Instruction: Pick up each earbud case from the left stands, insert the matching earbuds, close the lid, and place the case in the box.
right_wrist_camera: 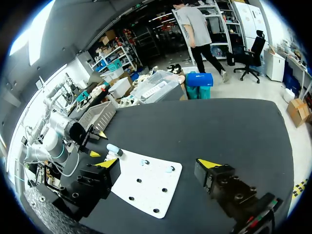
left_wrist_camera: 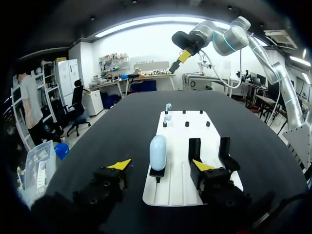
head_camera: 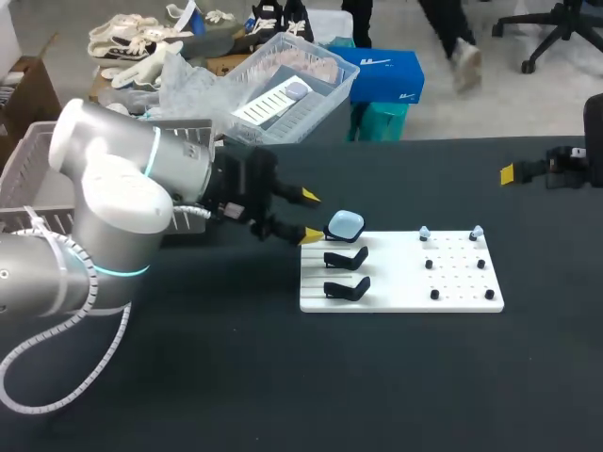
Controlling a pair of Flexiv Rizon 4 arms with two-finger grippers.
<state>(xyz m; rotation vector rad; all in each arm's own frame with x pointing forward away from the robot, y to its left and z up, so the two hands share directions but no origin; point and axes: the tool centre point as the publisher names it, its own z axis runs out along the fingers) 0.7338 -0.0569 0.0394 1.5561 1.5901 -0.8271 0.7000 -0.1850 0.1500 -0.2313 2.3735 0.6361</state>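
My left hand [head_camera: 309, 217] is open and empty, with its two yellow-tipped fingers spread wide. It hangs low, just beside the earbud case [head_camera: 345, 224]. The gap between the fingers lines up with the case. I think that is so one finger can go on each side and squeeze.

The earbud case sits at the left end of the white board [head_camera: 405, 297], on the stand [left_wrist_camera: 157, 171] farthest from the robot. The case is pale blue, smooth and round like a pebble, and a bit shiny. It looks slippery to me. The stand props it up on its end, off the board, likely so fingers can get around it. Beside it are two empty stands [head_camera: 346, 257]. They are black and bent like little chairs.

The other end of the board has small black pegs [head_camera: 430, 265]. The earbuds [head_camera: 424, 233] sit along its far edge. They are tiny and pale and well apart, which should make each one easy to pick. The board looks flat and hard, with grooves under the stands. The tabletop [head_camera: 283, 377] is black and dull, like cloth.

My right hand [right_wrist_camera: 159, 164] is open and empty too. It is well apart from the board, up over the right side. My guess is that the earbuds are its job.

A grey basket [head_camera: 24, 160] full of holes stands behind my left arm. It may be the box.
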